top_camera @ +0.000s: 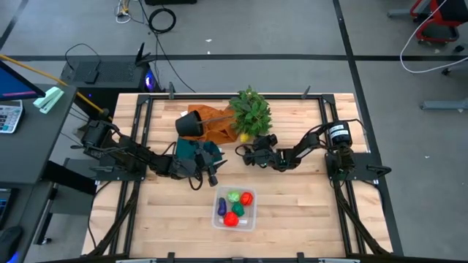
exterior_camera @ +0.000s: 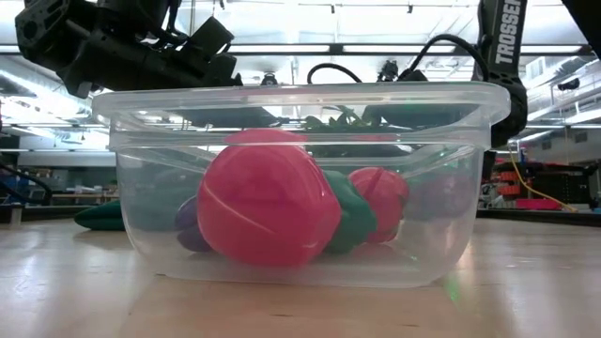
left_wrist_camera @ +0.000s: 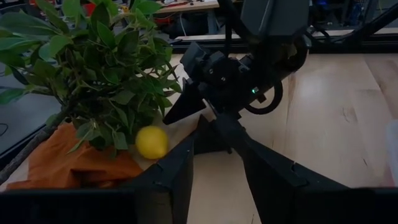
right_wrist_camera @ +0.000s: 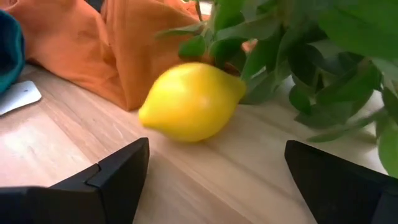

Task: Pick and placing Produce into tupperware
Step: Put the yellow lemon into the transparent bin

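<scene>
Lemon (right_wrist_camera: 191,101) pickup in hand: my right end effector (right_wrist_camera: 214,171), fingers spread, faces it beside the plant (top_camera: 251,111); next, advance, close, carry to the tupperware (top_camera: 219,219) with the others.

Grey floor (top_camera: 292,29) with cables (top_camera: 162,20), ceiling striplights (exterior_camera: 310,49).

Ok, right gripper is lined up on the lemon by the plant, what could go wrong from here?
The yellow lemon lies loose on the table against the leafy plant and orange cloth. The open right gripper could nudge it so it rolls under the leaves. A finger could also snag the foliage or cloth. The left gripper waits close by, so the arms could clash.
</scene>
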### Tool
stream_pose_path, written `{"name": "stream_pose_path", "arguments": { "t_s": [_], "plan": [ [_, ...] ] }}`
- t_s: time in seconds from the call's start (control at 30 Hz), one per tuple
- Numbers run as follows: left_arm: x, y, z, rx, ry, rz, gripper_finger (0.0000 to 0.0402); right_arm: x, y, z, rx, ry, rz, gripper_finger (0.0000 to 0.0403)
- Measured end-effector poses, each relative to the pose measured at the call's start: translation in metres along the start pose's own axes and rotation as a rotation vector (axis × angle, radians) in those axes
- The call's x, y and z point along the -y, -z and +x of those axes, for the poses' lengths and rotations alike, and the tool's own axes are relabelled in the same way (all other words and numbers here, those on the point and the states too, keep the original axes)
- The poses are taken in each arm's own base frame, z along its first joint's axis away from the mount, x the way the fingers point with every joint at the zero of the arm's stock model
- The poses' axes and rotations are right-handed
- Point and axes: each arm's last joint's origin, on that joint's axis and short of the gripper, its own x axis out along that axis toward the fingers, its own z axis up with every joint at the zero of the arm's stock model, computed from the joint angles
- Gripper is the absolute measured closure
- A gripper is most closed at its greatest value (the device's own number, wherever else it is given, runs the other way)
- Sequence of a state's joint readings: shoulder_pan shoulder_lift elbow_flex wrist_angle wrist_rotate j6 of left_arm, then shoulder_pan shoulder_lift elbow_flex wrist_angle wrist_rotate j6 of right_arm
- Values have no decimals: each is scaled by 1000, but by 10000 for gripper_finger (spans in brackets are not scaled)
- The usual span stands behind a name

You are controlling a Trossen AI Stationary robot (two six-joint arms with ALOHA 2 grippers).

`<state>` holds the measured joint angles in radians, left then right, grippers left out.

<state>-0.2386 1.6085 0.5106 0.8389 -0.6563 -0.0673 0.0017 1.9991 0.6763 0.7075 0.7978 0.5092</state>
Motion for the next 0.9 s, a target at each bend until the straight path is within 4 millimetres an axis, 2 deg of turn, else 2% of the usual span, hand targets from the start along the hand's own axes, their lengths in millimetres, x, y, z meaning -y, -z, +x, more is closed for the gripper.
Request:
{"name": "stream_pose_path", "arguments": {
  "t_s": [0.33, 0.9],
  "plan": [
    [0, 0, 0, 0, 0, 0, 249, -13, -15, 5, 29, -32, -43, 68],
    [0, 0, 0, -1, 0, 1, 251, -4, -21, 17, 16, -14, -31, 80]
  ]
}}
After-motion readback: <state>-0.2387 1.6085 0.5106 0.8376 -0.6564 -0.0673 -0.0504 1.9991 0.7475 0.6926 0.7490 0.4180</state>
